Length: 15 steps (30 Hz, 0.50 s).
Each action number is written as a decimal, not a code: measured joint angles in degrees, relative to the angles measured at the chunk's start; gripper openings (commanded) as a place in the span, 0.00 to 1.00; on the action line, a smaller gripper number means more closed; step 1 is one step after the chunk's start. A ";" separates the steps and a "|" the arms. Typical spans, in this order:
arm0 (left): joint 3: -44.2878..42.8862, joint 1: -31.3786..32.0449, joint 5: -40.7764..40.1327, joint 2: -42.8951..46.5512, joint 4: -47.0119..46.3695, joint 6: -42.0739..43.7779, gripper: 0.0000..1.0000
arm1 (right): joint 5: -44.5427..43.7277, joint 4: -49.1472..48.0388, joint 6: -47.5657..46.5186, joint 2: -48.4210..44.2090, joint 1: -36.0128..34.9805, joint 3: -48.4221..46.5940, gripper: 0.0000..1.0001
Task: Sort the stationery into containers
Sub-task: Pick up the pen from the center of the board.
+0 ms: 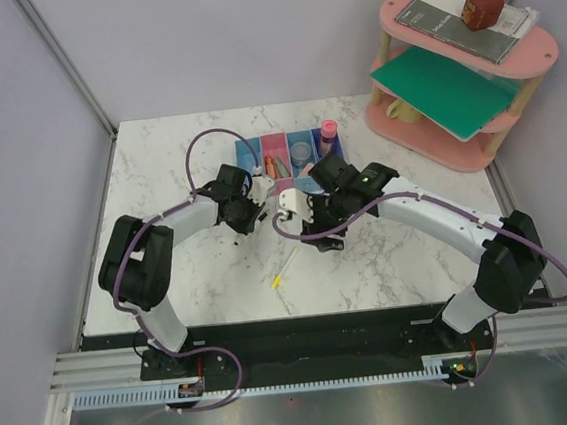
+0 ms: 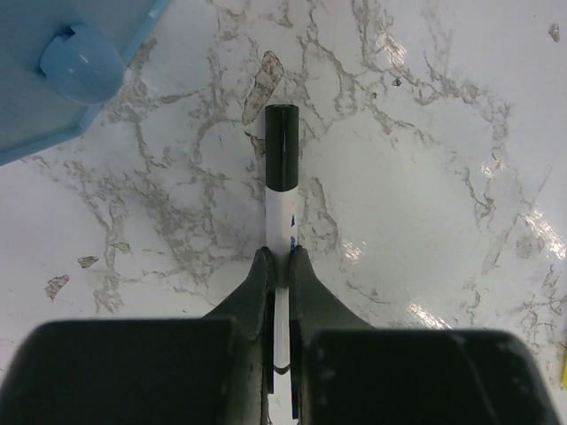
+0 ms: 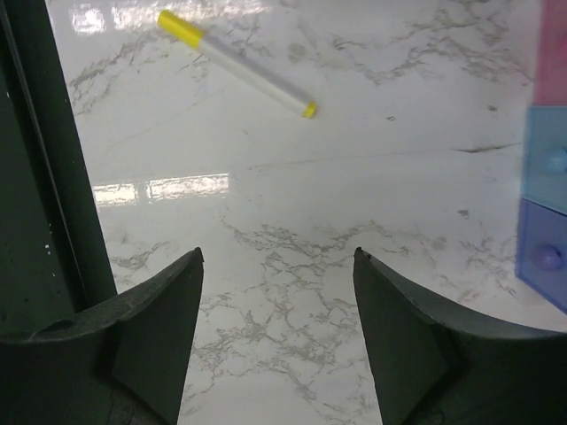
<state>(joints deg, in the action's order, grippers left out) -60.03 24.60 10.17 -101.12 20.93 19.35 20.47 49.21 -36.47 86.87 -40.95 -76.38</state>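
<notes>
The left claw (image 2: 282,258) is pinched on a black-and-white pen (image 2: 282,190), its fingers pressed against the white barrel. The black cap end sticks out ahead over the marble surface (image 2: 425,177), but I cannot tell whether the pen touches the surface. A corner of the light blue bin (image 2: 53,106) shows at the upper left of the left wrist view, near the pen's cap but apart from it. From above, the left claw (image 1: 244,219) sits just in front of the row of bins (image 1: 248,154), which stands at the far middle of the surface (image 1: 158,164). The right claw (image 1: 318,235) is beside the left one, a little nearer the arm bases. The right claw (image 3: 276,266) is spread wide with nothing between its fingers, only bare marble beneath the gap. Beyond it lies a yellow-capped pen (image 3: 237,64) with a white barrel, flat on the surface and well apart from the bins (image 3: 547,159) at the right edge of that view. From above, this yellow-capped pen (image 1: 283,270) lies near the right claw, on the side toward the arm bases. An orange piece (image 1: 272,163) lies in the pink bin. A pink-capped container (image 1: 329,129) stands upright at the right end of the row, though whether it is inside the last bin is unclear. A pink shelf (image 1: 539,47) with books (image 1: 466,16) stands off the far right corner.
</notes>
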 measured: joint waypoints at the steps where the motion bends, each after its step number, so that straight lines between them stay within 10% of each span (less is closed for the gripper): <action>1: 0.24 0.00 0.02 0.15 -0.20 -0.04 0.02 | -0.70 0.04 -1.31 0.90 -1.33 0.72 0.80; 15: 5.14 -2.99 5.03 22.82 5.07 -1.95 0.02 | -11.67 -2.34 -12.31 11.61 -14.53 3.04 0.84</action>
<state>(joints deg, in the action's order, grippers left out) -54.89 21.61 15.20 -78.30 26.00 17.41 8.80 46.87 -48.77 98.48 -55.48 -73.34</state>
